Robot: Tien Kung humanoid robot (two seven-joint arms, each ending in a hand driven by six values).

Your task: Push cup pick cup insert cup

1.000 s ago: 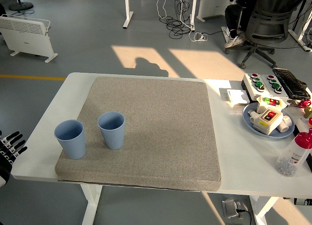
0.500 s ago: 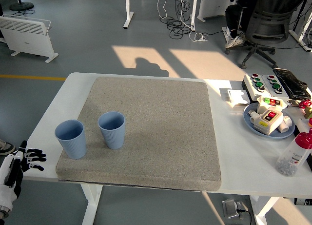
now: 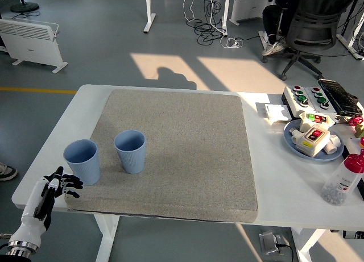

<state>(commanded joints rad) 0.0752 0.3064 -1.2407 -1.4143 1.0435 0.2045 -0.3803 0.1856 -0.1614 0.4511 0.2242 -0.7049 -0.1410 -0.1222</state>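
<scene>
While left hand (image 3: pixel 50 189) hovers at table's near-left corner, fingers (image 3: pixel 71 179) spread, holding nothing, left blue cup (image 3: pixel 82 161) stands upright just beyond fingertips, apart from them. Second blue cup (image 3: pixel 130 151) upright just right of first, small gap between. Both on grey mat (image 3: pixel 187 148), near its left edge, atop white table (image 3: pixel 273 188). Mat bare right of cups. Blue plate (image 3: pixel 293 141), plastic bottle (image 3: pixel 342 179) at far right. Grey floor, office chair (image 3: pixel 315 29) behind.
</scene>
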